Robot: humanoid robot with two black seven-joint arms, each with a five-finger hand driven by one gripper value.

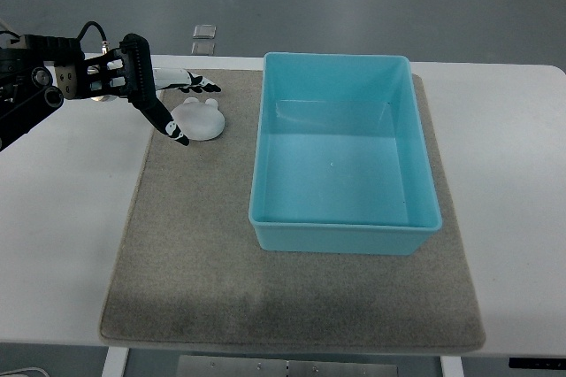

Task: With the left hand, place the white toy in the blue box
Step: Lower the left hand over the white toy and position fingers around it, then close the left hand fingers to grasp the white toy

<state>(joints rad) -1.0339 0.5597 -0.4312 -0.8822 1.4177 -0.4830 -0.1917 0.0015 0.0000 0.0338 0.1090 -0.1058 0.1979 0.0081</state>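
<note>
Table [513, 182] first, biggest thing here: white, smooth top, w/ a grey felt-looking mat [203, 271] covering most of the middle. Mat looks fuzzy and grippy, so stuff prob won't slide on it.

Next down is the blue box [265, 173], really more of a light cyan tub, hard glossy plastic, rectangular w/ rounded corners and nothing inside. It sits on the right half of the mat.

Left hand [172, 107] comes in from the left edge, black and white segmented fingers [166, 122], metal bits and cables at the wrist. Fingers are spread apart, some reaching over the back of the toy, one angled down at its left side. Looks like touching or v close, but not closed on it yet imo. Right hand isn't in shot.

Smallest: the white toy [202, 120], on the mat just left of the box near its far corner. Rounded blobby shape, maybe little ears on top, hard to tell. Looks soft or rubbery and light, so prob squishes a bit and won't break. Smooth dome could slip tho, so I'd wrap fingers around the wide middle from both sides rather than pinch the top.
</note>
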